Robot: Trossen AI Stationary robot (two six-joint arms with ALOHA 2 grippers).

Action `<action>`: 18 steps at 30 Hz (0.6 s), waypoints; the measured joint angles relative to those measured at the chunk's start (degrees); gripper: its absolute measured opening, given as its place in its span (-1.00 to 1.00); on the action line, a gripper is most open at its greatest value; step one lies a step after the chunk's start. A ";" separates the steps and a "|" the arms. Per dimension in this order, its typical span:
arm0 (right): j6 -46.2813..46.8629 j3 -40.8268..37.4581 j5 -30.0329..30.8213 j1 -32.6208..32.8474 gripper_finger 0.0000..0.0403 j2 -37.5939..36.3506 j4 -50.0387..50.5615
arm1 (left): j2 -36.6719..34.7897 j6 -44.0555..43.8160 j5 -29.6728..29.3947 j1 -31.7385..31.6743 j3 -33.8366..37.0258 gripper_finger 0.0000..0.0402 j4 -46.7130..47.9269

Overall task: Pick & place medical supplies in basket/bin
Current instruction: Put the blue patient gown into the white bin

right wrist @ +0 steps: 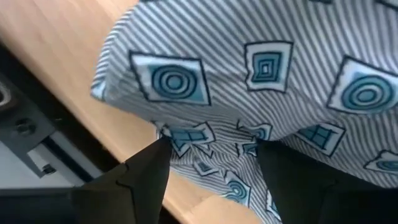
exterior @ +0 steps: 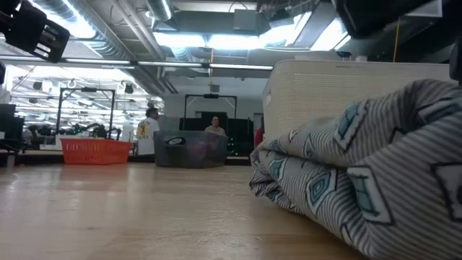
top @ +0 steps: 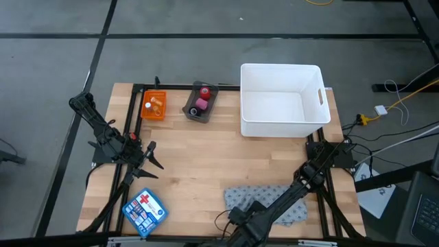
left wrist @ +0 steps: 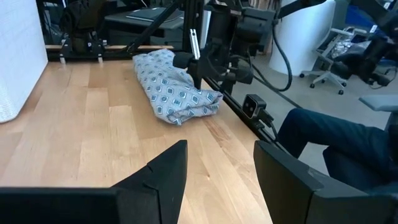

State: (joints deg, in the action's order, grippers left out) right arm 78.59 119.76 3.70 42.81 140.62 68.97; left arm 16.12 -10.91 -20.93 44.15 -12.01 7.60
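The right gripper [right wrist: 211,163] hangs right over the grey patterned cloth [top: 264,204], which lies folded in a heap at the near edge of the bench [top: 206,158]. Its jaws stand parted, one on each side of a fold of the cloth, and nothing is clamped between them yet, so the step in hand looks like the approach to picking the cloth up.

The white bin [top: 281,101] sits well beyond those jaws, at the far side of the bench. The next move probably calls for the jaws to sink into the fold and close on enough layers that the cloth lifts as one bundle, then a carry across to the bin.

The left gripper [left wrist: 217,171] waits with jaws part open and empty, the cloth well ahead of them. A blue first-aid pouch [top: 145,212], an orange tray [top: 153,106] and a dark tray with pink and red rolls [top: 201,103] lie untouched.
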 joint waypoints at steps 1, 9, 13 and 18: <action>0.00 -0.92 -0.02 0.02 0.20 -0.29 -0.85 | -0.01 -0.09 0.01 0.00 0.00 -0.09 0.02; -1.48 -5.32 -0.35 -0.04 0.20 -0.77 0.76 | -0.01 -0.45 0.02 0.02 0.00 -0.09 0.14; -1.46 -5.40 1.18 -0.06 0.20 -0.77 1.29 | -0.01 -0.43 0.02 0.01 0.00 -0.09 0.15; -0.73 -5.48 3.92 -0.11 0.20 -0.77 2.79 | -0.01 -0.43 0.02 0.01 0.00 -0.09 0.39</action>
State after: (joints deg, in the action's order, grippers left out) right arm 77.85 114.28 7.63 42.70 139.85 71.76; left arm 16.11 -11.33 -20.91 44.15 -12.01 7.99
